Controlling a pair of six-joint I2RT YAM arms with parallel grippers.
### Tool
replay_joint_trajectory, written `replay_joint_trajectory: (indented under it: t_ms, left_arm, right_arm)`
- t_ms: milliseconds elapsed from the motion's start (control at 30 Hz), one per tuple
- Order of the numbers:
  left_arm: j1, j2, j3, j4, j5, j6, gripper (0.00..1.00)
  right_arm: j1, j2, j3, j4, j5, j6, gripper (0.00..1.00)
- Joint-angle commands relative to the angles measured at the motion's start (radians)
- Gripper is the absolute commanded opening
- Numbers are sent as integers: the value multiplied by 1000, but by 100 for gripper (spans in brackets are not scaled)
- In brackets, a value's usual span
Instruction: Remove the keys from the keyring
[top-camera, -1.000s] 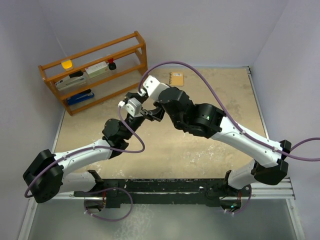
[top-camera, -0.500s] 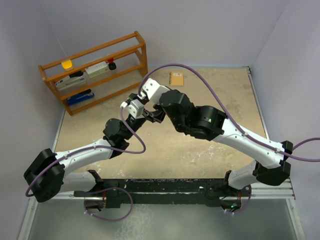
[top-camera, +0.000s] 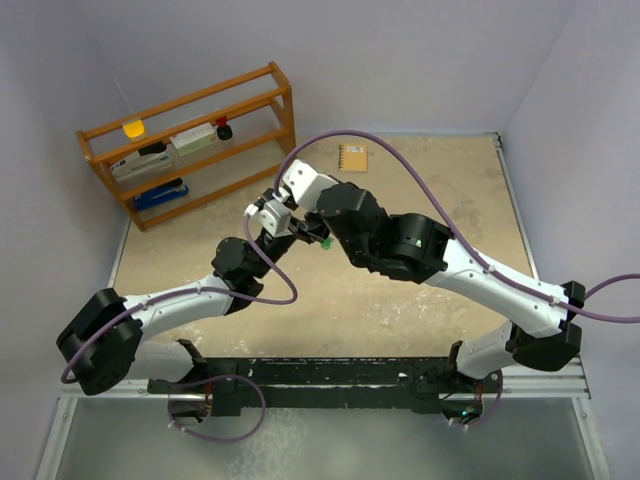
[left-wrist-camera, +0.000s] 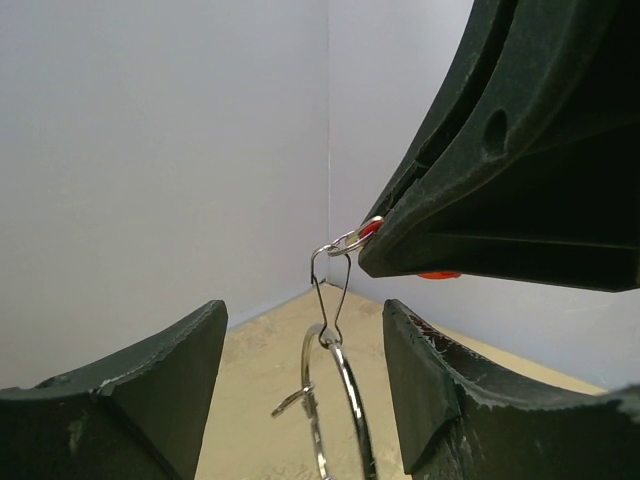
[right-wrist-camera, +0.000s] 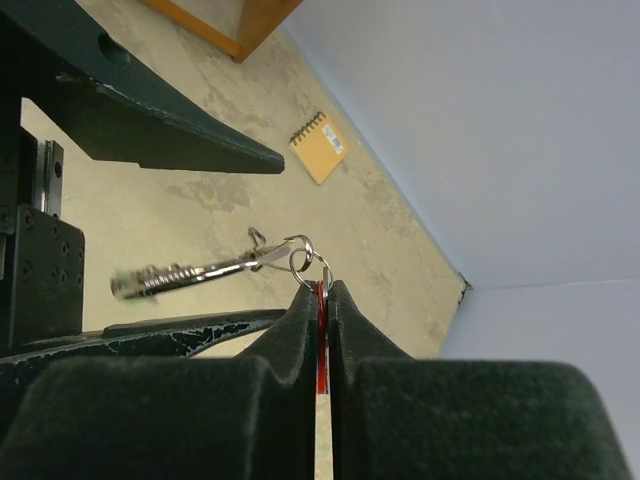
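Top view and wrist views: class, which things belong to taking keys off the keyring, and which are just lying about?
Belong: keyring; red-headed key, pinched in the right gripper; green-headed key; left gripper, open around the ring.
Lying about: tan spiral notebook; wooden rack.

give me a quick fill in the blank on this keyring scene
1. The right tool is shut on the key with the ____ head.
2. The left tool is ____, with one finger on each side of the keyring.
3. Seen from above, the rack stands to the ____ of the notebook.
Missing words: red; open; left.
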Motion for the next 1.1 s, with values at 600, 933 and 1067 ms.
replay_joint_trajectory:
  t_ms: [600,933,1067]
  left_arm:
    - [-1,10,4,117,-14,-18,50]
    - [-1,15,10,99,-6,-23,48]
    - [-1,15,11,89,1,-25,46]
  right_arm:
    - [21,-23,6,45,7,14,0]
    - [28,-21,8,46,6,12,0]
    - [29,-23,5,52,9,8,0]
